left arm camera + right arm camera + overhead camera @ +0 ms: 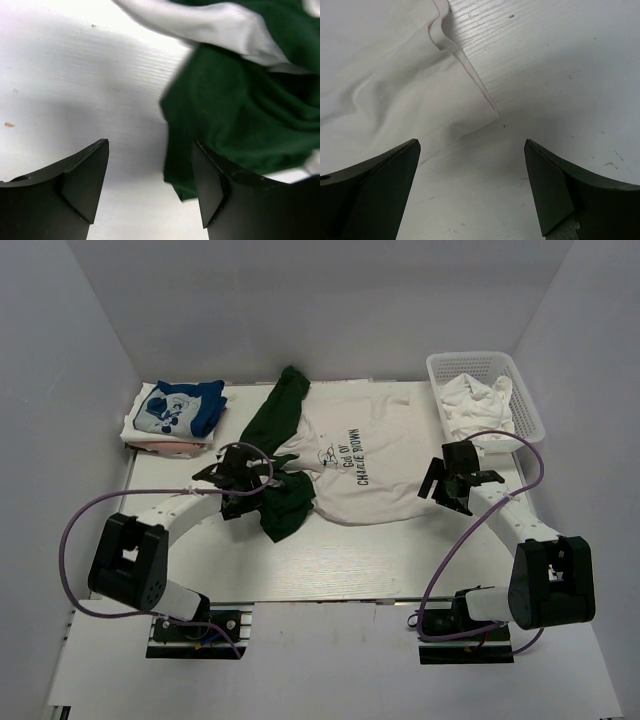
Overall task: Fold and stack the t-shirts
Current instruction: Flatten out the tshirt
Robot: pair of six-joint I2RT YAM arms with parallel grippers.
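The white Charlie Brown t-shirt [365, 475] lies spread in the middle of the table, with dark green sleeves [283, 502] bunched on its left. My left gripper [243, 483] is open at the green sleeve's left edge; in the left wrist view the green cloth [240, 115] lies beside and behind the right finger [212, 187], nothing held. My right gripper [452, 483] is open just right of the shirt's right hem; the white hem corner [470, 112] lies ahead of the jaws. A folded white-and-blue cartoon shirt [180, 408] sits on a pink one [165, 443] at back left.
A white plastic basket [520, 390] at the back right holds crumpled white cloth [478, 400]. White walls enclose the table on three sides. Bare tabletop [360, 560] lies in front of the shirt.
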